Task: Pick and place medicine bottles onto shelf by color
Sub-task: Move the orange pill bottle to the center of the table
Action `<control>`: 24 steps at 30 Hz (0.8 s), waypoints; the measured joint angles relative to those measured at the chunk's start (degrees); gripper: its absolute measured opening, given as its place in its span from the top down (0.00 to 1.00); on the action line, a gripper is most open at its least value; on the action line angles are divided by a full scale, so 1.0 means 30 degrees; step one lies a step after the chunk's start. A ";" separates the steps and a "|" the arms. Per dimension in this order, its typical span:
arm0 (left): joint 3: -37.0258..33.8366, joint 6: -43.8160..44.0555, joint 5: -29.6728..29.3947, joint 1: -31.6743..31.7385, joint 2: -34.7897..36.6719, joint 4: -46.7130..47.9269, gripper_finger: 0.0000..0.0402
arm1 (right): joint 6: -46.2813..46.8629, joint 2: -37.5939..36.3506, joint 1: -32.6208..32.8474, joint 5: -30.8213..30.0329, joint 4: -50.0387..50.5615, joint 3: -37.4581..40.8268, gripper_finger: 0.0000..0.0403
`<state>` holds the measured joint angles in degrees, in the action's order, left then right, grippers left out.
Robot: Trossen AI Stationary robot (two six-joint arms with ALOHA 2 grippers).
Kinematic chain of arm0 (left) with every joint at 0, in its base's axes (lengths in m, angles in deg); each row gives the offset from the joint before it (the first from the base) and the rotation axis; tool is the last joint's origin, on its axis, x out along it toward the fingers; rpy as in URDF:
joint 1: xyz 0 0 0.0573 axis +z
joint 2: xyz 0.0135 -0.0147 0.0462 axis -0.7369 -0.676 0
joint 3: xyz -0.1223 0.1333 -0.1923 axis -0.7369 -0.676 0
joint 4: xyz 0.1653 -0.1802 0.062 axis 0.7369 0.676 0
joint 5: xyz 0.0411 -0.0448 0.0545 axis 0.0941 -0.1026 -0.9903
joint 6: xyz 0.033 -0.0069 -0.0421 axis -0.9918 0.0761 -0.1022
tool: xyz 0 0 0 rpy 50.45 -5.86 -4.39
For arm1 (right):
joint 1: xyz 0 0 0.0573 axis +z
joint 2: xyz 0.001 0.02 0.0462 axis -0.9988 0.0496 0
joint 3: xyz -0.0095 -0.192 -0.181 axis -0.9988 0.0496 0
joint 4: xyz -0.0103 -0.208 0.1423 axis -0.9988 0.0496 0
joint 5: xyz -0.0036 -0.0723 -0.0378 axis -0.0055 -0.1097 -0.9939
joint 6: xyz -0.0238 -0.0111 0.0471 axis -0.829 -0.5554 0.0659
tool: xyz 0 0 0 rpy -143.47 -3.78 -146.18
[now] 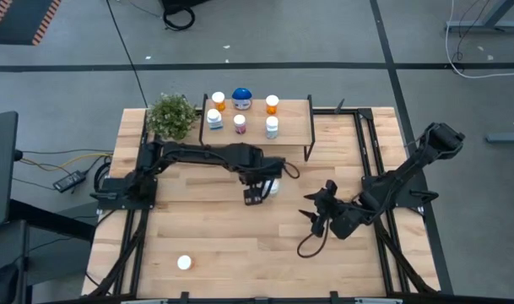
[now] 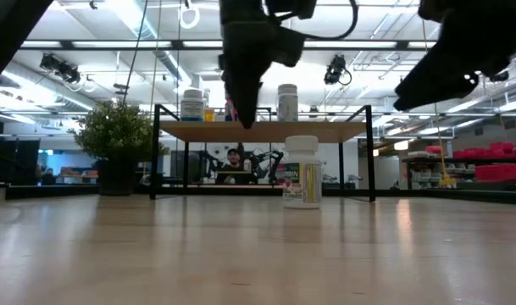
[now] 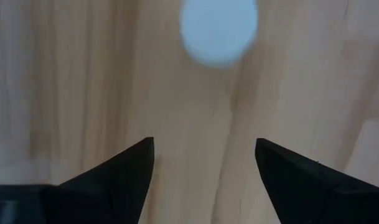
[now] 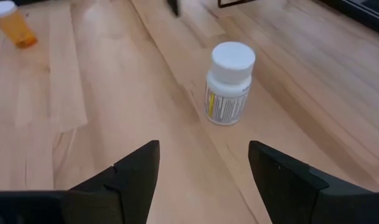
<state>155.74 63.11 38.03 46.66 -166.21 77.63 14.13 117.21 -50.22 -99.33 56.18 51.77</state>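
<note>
A white-capped medicine bottle (image 1: 274, 187) with a white label stands upright on its base on the table (image 2: 302, 172), in front of the shelf (image 1: 299, 118). My left gripper (image 1: 255, 196) hangs open above the table just beside it, pointing down; its wrist view shows the white cap (image 3: 218, 30) beyond the fingertips. My right gripper (image 1: 320, 213) is open farther right, facing the same bottle (image 4: 229, 84) from a short distance. Several bottles stand on the shelf: two orange (image 1: 219, 101), one blue-lidded (image 1: 242, 99), one pink (image 1: 239, 123), two whitish (image 1: 272, 127).
A green potted plant (image 1: 171, 115) stands at the shelf's left end. An orange bottle (image 1: 184, 263) stands on the table near its front left, also in the right wrist view (image 4: 15, 25). Black frame rails (image 1: 370, 160) run along the table's sides.
</note>
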 joint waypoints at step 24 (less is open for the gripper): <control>-0.9118 1.9126 0.1445 -1.0824 0.7590 -0.0177 0.37 | -0.0883 0.0000 0.0007 -0.0194 -0.0271 0.0000 0.37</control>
<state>128.39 120.48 42.37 14.19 -143.44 77.10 11.48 117.21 -50.20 -99.91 55.36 51.77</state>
